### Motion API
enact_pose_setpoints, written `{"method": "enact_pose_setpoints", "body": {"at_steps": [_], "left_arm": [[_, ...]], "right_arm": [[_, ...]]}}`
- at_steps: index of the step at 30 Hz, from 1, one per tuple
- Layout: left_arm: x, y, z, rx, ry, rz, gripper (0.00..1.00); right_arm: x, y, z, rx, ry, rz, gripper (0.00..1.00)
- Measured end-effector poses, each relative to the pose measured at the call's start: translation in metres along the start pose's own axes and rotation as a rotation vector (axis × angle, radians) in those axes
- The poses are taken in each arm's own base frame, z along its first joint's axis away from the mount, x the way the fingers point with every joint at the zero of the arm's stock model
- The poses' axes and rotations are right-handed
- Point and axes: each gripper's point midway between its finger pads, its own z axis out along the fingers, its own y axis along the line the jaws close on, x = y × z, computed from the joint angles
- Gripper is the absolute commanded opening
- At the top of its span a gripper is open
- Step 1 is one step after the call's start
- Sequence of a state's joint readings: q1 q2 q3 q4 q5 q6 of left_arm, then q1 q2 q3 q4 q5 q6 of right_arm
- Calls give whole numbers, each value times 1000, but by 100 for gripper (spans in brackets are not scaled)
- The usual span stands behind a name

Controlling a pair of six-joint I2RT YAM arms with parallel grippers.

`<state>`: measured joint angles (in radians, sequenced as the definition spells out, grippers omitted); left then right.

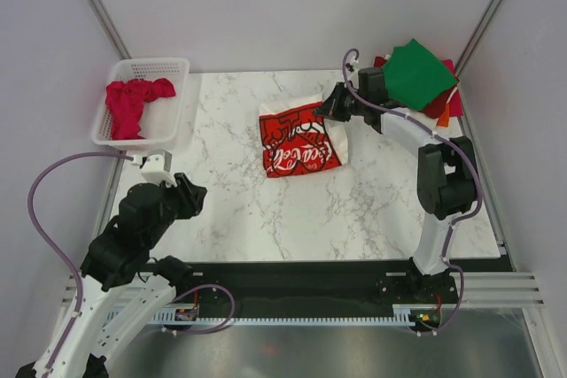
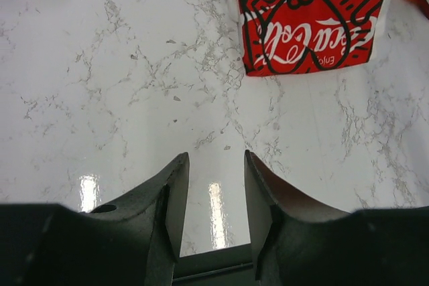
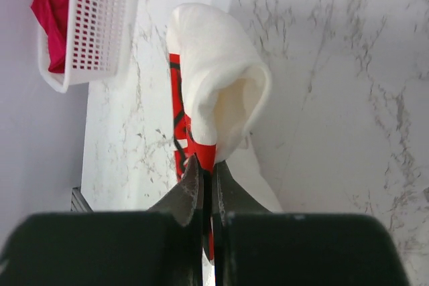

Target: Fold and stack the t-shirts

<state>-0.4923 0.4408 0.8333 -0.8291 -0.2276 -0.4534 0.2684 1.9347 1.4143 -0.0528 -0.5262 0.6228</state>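
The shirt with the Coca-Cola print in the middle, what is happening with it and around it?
The right claw is shut on an edge of the Coca-Cola t-shirt, holding a fold of it above the marble table. The left claw is open and empty over bare table. A green t-shirt tops a pile at the far right corner; a crumpled red t-shirt lies in the white basket at far left.

From above, the bench (image 1: 372, 210) lies bare from 4 through 6 to 9 o'clock, free passage ahead of the left end effector (image 1: 197, 198), jaws apart. The basket (image 1: 151, 62) blocks 10 o'clock, the folded stack (image 1: 415, 75) 2 o'clock. The printed t-shirt (image 1: 299, 146) fills 12 o'clock, the right end effector (image 1: 330, 109) clamped on its edge; the right arm (image 1: 443, 179) overhangs 3 o'clock
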Motion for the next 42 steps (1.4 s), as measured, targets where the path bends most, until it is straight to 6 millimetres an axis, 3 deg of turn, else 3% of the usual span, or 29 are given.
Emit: {"method": "enact_pose_setpoints", "body": {"at_steps": [10,15,18,22,23,25,28,29,30,32,34,35,36,37,39,42], "left_arm": [[0,2,1,-10,-4,0,46],[-1,5,1,-27,-11,0,47],[-1,6,2,-33,-11,0,47],[1,6,4,-40,1,4,47],[1,6,5,-41,5,5,47],[2,6,6,-45,12,7,47],[3,7,7,-47,16,8,47],[4,7,7,-48,17,8,47],[4,7,7,-48,17,8,47],[4,7,8,-48,18,8,47],[4,7,8,-50,20,9,47],[4,7,8,-51,23,9,47],[5,7,9,-52,25,10,47],[5,7,9,-53,26,10,47],[5,7,9,-53,27,11,47],[5,7,9,-53,26,10,48]], "right_arm": [[-59,9,-14,74,-63,-32,0],[-103,20,-30,113,-114,-55,0],[-147,31,-52,108,-187,-66,0],[-220,34,-100,60,-327,-54,0],[-239,25,-117,47,-367,-39,0],[-269,-10,-155,56,-444,13,0],[-294,-98,-203,128,-529,146,0],[-297,-127,-214,152,-546,190,0],[-298,-164,-223,180,-563,246,6],[-289,-239,-225,224,-569,366,8],[-265,-298,-207,231,-520,419,33],[-256,-309,-195,229,-497,439,45],[-241,-321,-180,235,-464,490,67],[-229,-329,-168,243,-441,536,75],[-217,-335,-160,246,-424,571,85],[-224,-326,-183,317,-476,553,87]]}}
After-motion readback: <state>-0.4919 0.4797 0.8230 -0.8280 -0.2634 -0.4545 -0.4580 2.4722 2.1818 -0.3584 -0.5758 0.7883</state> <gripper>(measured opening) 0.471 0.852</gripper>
